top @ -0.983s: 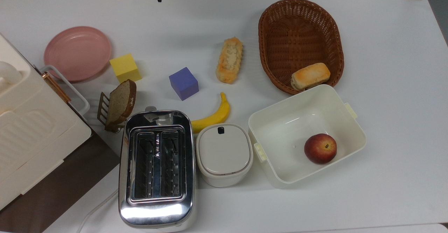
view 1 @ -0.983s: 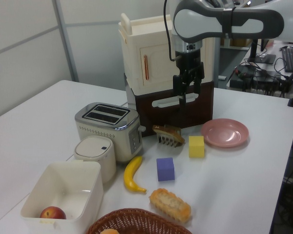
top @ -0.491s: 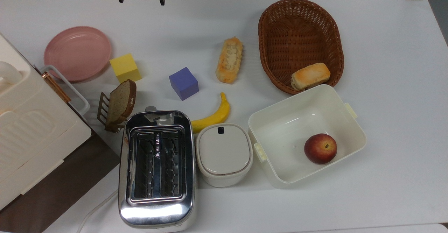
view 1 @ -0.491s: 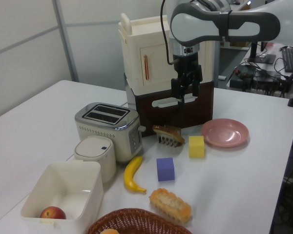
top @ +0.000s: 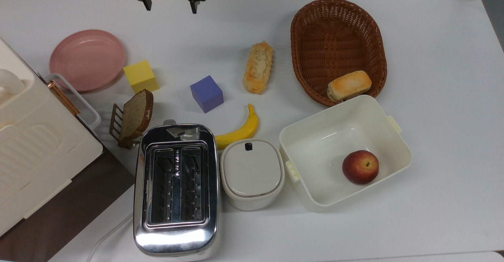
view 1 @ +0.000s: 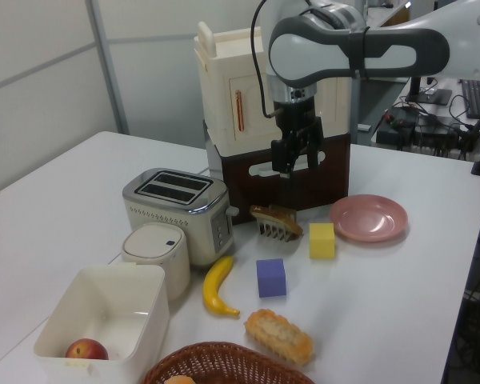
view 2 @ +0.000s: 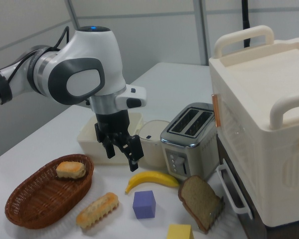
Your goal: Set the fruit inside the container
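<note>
I see my tool (top: 169,5) spread wide and empty above the tabletop (top: 441,96), banana (top: 239,130) lying beside the tub (top: 397,144) holding an apple (top: 360,166)

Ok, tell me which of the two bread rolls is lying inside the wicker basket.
The short, squarish bread roll lies in the wicker basket; the long crusty roll lies on the table.

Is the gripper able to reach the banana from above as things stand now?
Probably yes. The banana lies flat on the table with open space above it. The open gripper holds nothing. The white lidded pot and the toaster crowd its lower end, so the free upper part looks easier.
</note>
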Available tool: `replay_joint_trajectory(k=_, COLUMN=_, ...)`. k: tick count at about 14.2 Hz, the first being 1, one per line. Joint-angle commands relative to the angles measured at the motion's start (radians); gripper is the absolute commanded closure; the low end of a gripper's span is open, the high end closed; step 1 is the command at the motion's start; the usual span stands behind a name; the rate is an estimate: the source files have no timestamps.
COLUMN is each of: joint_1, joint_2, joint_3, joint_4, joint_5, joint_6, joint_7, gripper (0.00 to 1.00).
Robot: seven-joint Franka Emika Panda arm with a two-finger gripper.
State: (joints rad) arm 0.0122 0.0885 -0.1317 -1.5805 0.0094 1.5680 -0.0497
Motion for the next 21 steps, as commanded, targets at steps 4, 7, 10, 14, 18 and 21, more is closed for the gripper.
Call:
replay_joint_trajectory(k=4, joint_1=-0.061, joint_2=-0.003, joint_3=0.098, joint_4=-0.044, joint_5=0.004, joint_6=0.147, joint_7=0.132, gripper=0.0)
replay_joint_trajectory(k=7, joint_1=-0.072, joint_2=0.007, joint_3=0.147, joint_4=-0.099, joint_5=-0.002, joint_6=0.271, joint_7=0.221, gripper=0.0)
replay_joint_trajectory(k=10, joint_1=-0.064, joint_2=0.037, joint_3=0.173, joint_4=-0.121, joint_5=-0.005, joint_6=0.365, joint_7=0.328, gripper=0.0)
replay_joint_trajectory(k=14, joint_1=-0.06, joint_2=0.073, joint_3=0.176, joint_4=-0.124, joint_5=0.001, joint_6=0.429, joint_7=0.586, gripper=0.0)
replay_joint_trajectory(k=18, joint_1=-0.038, joint_2=0.137, joint_3=0.211, joint_4=-0.145, joint_5=0.007, joint_6=0.517, joint_7=0.907, gripper=0.0)
replay_joint_trajectory(k=21, joint_1=-0.038, joint_2=0.161, joint_3=0.242, joint_4=-0.177, joint_5=0.006, joint_6=0.608, joint_7=0.948, gripper=0.0)
